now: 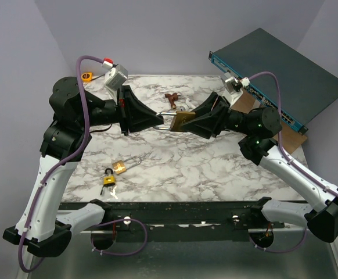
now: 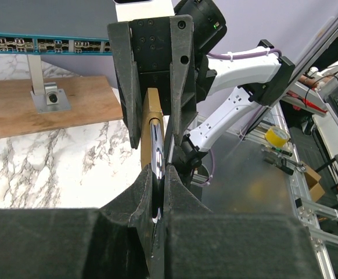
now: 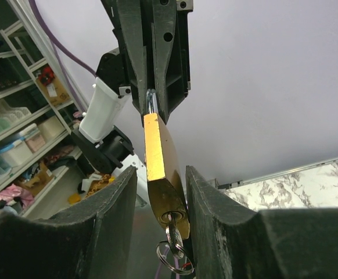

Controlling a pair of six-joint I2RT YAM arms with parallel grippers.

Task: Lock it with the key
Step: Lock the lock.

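Note:
A brass padlock (image 1: pixel 184 117) hangs in the air between my two grippers above the middle of the table. My left gripper (image 1: pixel 164 120) is shut on its steel shackle (image 2: pixel 157 152), seen edge-on in the left wrist view (image 2: pixel 155 174). My right gripper (image 3: pixel 160 171) is open, with one finger on each side of the padlock body (image 3: pixel 157 148); a gap shows on the left side. The small silvery key (image 3: pixel 173 231) sits in the keyhole at the padlock's bottom, and its ring (image 3: pixel 175 263) dangles below it.
A small brass padlock (image 1: pixel 120 167) and a yellow-and-black padlock (image 1: pixel 109 179) lie at the table's front left. A reddish-brown object (image 1: pixel 172 97) lies at the back centre. A network switch (image 1: pixel 273 72) on a wooden block stands at the back right. An orange tape roll (image 1: pixel 87 76) is at the back left.

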